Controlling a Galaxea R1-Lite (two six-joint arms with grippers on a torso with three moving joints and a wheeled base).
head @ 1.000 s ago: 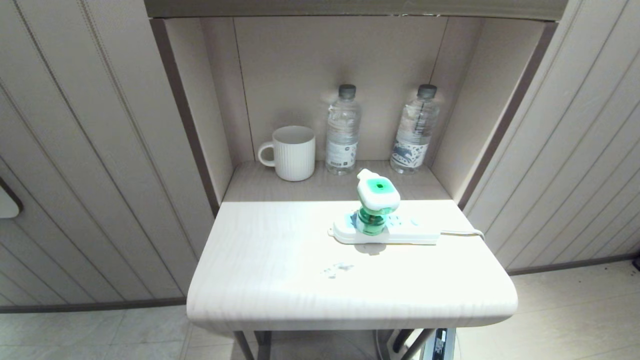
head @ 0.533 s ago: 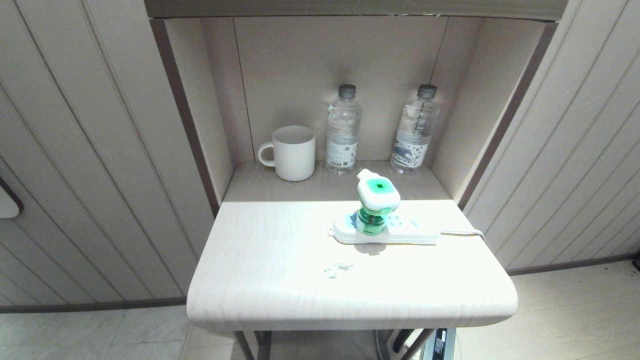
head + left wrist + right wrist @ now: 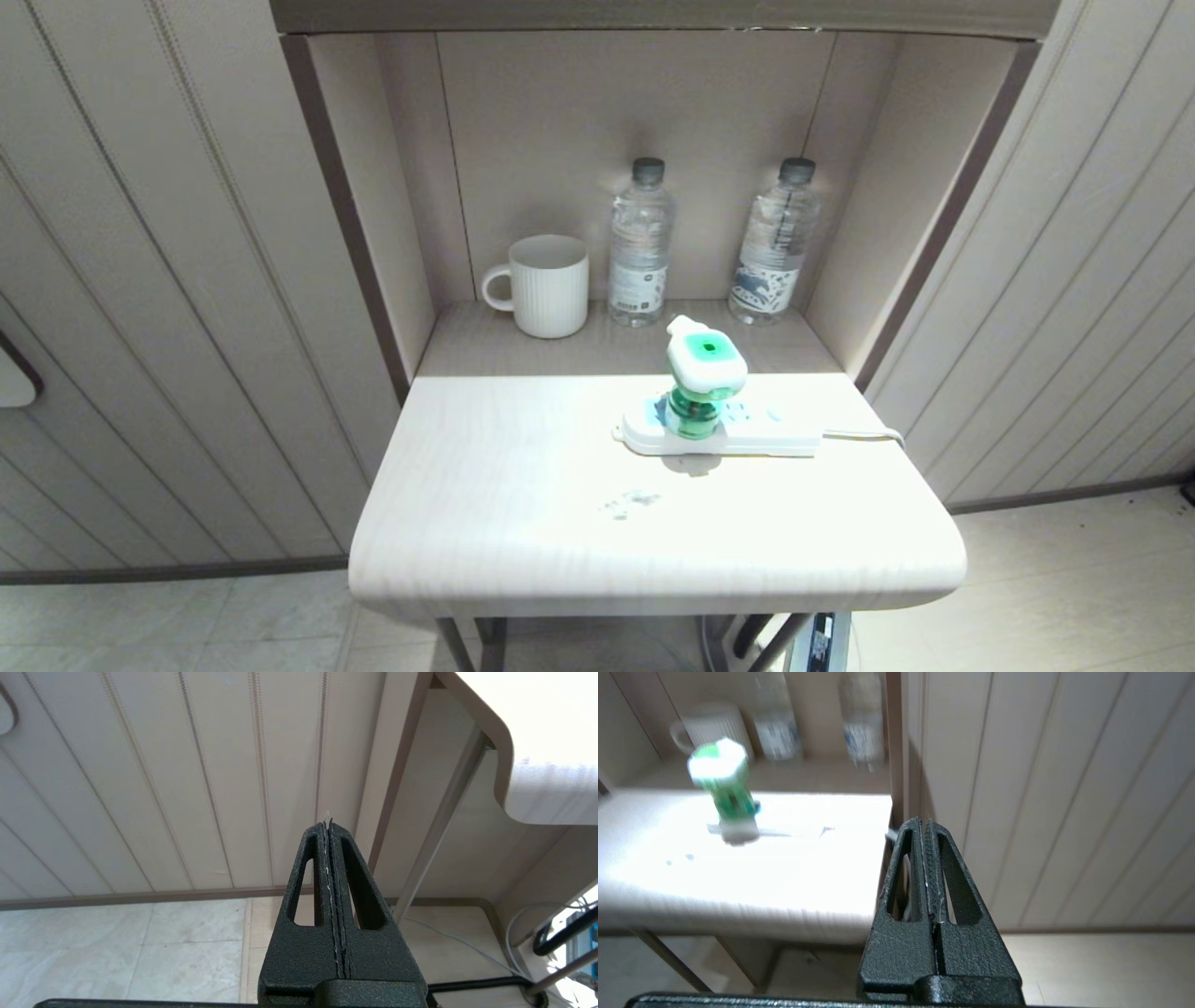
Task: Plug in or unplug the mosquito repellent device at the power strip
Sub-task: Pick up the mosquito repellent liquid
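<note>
Fingers of the right gripper (image 3: 928,828) are pressed together on nothing, off the table's (image 3: 523,541) right edge and well apart from the mosquito repellent device (image 3: 702,378); the left gripper (image 3: 328,828) is likewise closed and empty, low beside the table's leg. The device stands plugged into the power strip (image 3: 775,431) on the tabletop, leaning a little. It looks light, hard and smooth — the rounded white-and-green head seems the best hold, since the thin green bottle below may slip or crack. No writing is readable on it; the two water bottles' (image 3: 639,245) labels are illegible.
</note>
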